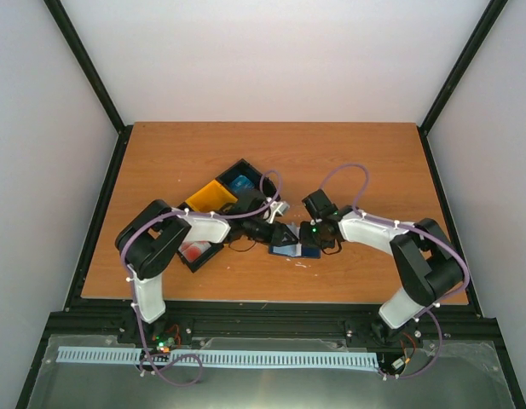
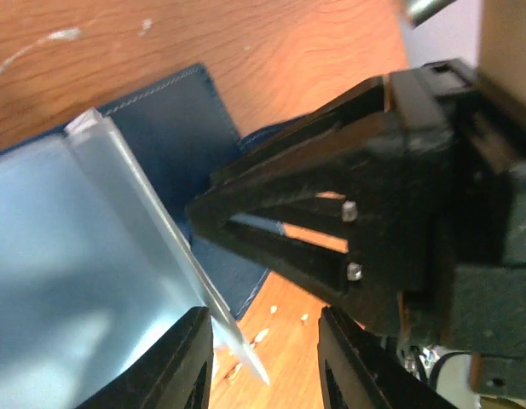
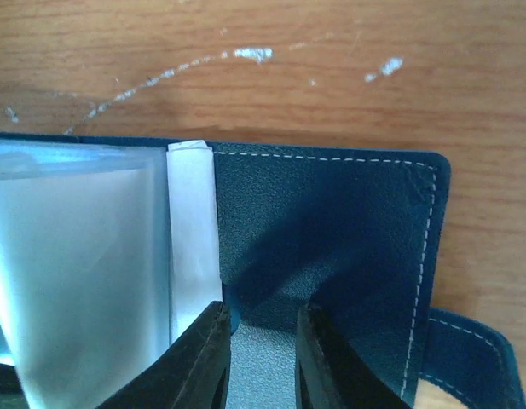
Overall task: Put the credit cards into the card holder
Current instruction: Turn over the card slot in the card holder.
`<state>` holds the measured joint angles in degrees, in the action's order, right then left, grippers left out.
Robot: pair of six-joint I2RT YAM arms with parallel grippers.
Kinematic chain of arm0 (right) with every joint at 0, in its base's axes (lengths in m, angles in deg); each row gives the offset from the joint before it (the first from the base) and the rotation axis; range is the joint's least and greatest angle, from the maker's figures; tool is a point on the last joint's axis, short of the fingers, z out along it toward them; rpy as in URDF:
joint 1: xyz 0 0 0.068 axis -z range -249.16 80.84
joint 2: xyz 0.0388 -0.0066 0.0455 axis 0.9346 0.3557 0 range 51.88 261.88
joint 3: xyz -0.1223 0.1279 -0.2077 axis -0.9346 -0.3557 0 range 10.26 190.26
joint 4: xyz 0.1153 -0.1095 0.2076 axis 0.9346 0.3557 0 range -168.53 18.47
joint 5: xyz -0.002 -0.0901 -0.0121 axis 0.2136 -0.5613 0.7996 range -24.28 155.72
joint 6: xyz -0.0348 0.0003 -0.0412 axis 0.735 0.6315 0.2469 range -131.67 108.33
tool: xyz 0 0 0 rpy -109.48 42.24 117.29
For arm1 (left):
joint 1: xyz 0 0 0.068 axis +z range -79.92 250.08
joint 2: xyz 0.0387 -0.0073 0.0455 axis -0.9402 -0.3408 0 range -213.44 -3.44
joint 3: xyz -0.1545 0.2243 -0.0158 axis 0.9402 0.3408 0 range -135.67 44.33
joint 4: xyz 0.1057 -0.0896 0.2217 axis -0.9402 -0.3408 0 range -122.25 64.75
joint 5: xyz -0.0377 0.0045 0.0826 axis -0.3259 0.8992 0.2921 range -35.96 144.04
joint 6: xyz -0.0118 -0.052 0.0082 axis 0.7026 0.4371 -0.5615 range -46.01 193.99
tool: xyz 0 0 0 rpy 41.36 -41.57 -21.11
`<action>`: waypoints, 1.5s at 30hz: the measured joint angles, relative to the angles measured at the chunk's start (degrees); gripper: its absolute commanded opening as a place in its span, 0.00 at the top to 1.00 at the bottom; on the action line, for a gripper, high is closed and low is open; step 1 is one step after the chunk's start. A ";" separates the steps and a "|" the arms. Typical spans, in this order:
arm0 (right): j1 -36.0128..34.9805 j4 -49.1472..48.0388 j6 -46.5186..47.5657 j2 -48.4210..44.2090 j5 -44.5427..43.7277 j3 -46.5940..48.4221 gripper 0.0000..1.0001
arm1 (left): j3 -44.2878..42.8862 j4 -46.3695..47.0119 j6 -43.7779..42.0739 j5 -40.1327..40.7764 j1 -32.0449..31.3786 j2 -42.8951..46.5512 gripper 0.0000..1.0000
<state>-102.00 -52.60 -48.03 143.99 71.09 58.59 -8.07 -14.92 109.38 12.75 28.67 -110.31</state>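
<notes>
The card holder (image 3: pixel 331 230) lies open on the desk (image 1: pixel 160 162), straight under the right pincer (image 3: pixel 261 311). Its dark blue cover lies beneath and just beyond both fingertips. The fingers stand a narrow gap apart over that cover, and I cannot tell whether they pinch it or only press on it.

The left pincer (image 2: pixel 264 319) comes at the holder from the opposite side, its jaws apart. The free edge of a clear sleeve (image 2: pixel 152 221) runs down into the gap, close to one finger. The black body of the right pincer fills the space just past the other finger.

The holder is dark blue grained material with white stitching along its rim. A snap tab (image 3: pixel 467 358) sticks out at the corner to the outer side of the right pincer's fingers. Inside are pale blue-grey see-through sleeves (image 3: pixel 75 256), bound by a white strip (image 3: pixel 190 230) at the fold.

A red credit card (image 1: pixel 193 250) with a white patch lies in a black bin (image 1: pixel 254 169), back beside the left arm and well apart from both pincers. Any print on it is too small to read.
</notes>
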 measured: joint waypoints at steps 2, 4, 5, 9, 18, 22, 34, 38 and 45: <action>0.00 -0.33 -0.57 -0.98 0.09 -0.96 0.77 | -0.57 1.57 0.07 -1.62 0.00 -0.61 0.64; 0.00 -0.22 -1.29 -2.45 0.11 -2.19 0.77 | -1.03 2.97 0.09 -3.02 0.00 -1.22 0.64; 0.02 -0.07 -1.84 -3.65 -0.15 -2.99 0.78 | -1.27 3.41 0.07 -3.61 -0.02 -1.55 0.64; 0.24 0.48 -3.89 -9.20 -1.36 -5.22 0.84 | -3.21 4.04 0.00 -5.11 -0.35 -3.67 0.67; 1.62 1.31 -5.95 -17.84 -2.97 -6.82 0.87 | -6.51 2.56 -1.62 -4.72 -3.15 -6.45 0.70; 2.40 1.46 -6.19 -17.92 -2.86 -6.78 0.92 | -7.80 0.17 -3.34 -2.91 -4.90 -7.41 0.73; 4.72 -1.84 -6.38 -7.85 2.86 -4.68 0.97 | -8.44 -4.28 -5.03 1.01 -6.23 -8.28 0.82; 5.42 -4.72 -6.54 -5.05 5.20 -4.85 0.97 | -8.17 -4.42 -5.05 1.14 -6.16 -8.15 0.82; 5.88 -6.54 -6.10 -2.36 6.25 -5.16 0.97 | -7.56 -9.20 -5.16 2.56 -5.84 -2.32 0.77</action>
<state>-96.13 -59.13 -54.13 141.63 77.34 53.44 -15.63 -24.12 104.22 15.30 22.83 -112.63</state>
